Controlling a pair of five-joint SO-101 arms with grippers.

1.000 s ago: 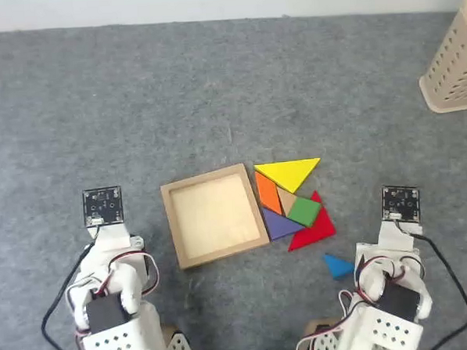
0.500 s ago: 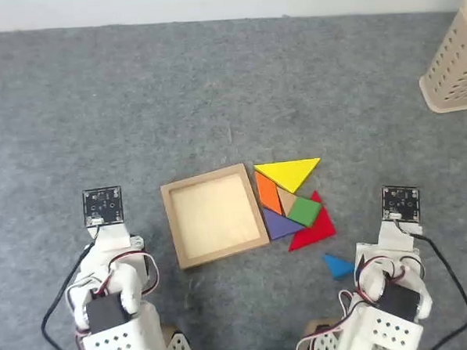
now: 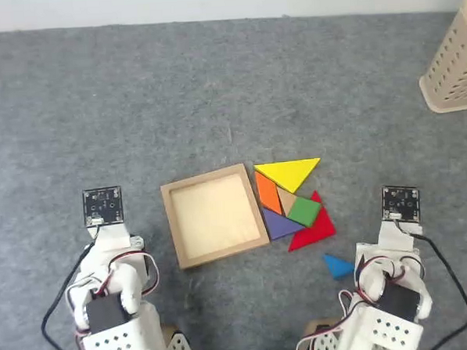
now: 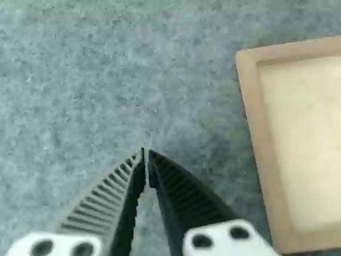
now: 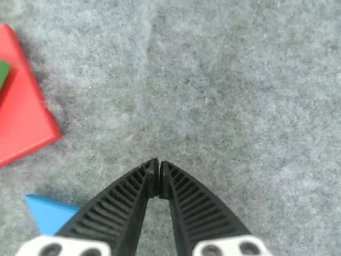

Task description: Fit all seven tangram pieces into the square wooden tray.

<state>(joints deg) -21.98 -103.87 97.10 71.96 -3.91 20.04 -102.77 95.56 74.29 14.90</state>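
The square wooden tray (image 3: 181, 195) lies empty in the middle of the grey mat; its corner (image 4: 250, 58) shows in the left wrist view. Beside its right edge lie a yellow triangle (image 3: 287, 173), an orange piece (image 3: 267, 193), a tan piece (image 3: 286, 200), a green square (image 3: 304, 211), a purple triangle (image 3: 279, 225) and a red triangle (image 3: 318, 227) (image 5: 18, 112). A small blue triangle (image 3: 338, 264) (image 5: 47, 213) lies apart, nearer the right arm. My left gripper (image 4: 145, 154) is shut over bare mat, left of the tray. My right gripper (image 5: 159, 163) is shut over bare mat, right of the blue triangle.
A cream perforated basket (image 3: 453, 58) stands at the far right edge. Both arm bases sit at the front, the left arm (image 3: 105, 229) and the right arm (image 3: 396, 221) folded back. Open grey mat stretches behind the tray.
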